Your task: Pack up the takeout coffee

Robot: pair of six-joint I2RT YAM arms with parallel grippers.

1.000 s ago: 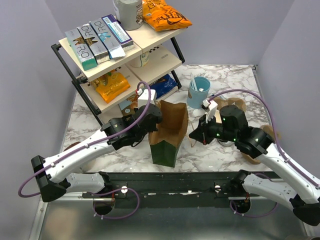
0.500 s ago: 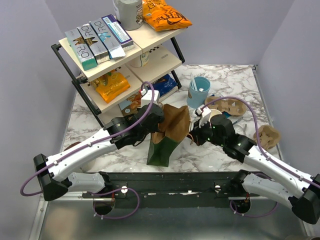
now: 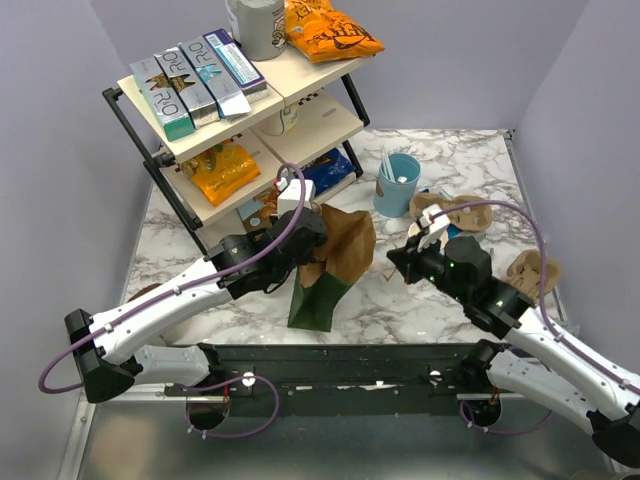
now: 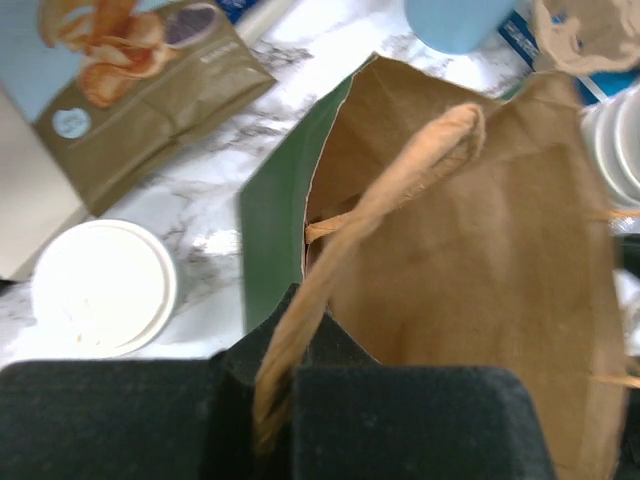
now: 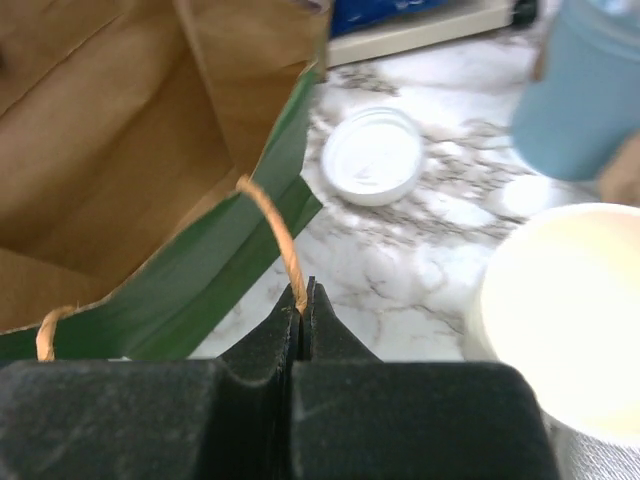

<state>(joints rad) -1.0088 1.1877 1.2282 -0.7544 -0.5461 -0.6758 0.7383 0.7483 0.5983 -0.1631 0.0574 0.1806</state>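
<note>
The takeout coffee (image 4: pixel 103 288), a small cup under a round white lid, stands on the marble left of the bag; the right wrist view shows the takeout coffee (image 5: pixel 372 157) beyond the bag's corner. The top view hides it. The bag (image 3: pixel 318 292), green outside and brown inside, leans with its mouth open. My left gripper (image 4: pixel 290 330) is shut on one twisted paper handle (image 4: pixel 390 190), at the bag's near-left rim (image 3: pixel 312 252). My right gripper (image 5: pixel 303 295) is shut on the other handle (image 5: pixel 268 212), right of the bag (image 3: pixel 396 262).
A light blue cup (image 3: pixel 398 183) with white sticks stands behind the bag. A wide lidless cream cup (image 5: pixel 565 310) sits close to my right gripper. A wire shelf rack (image 3: pixel 230 120) with snack packs fills the back left. Brown paper pieces (image 3: pixel 530 270) lie at right.
The bag has tipped: its base slid left and its mouth leans right and open. My right gripper pulled its handle a little rightward and back. The left gripper kept its hold, nearly still.
</note>
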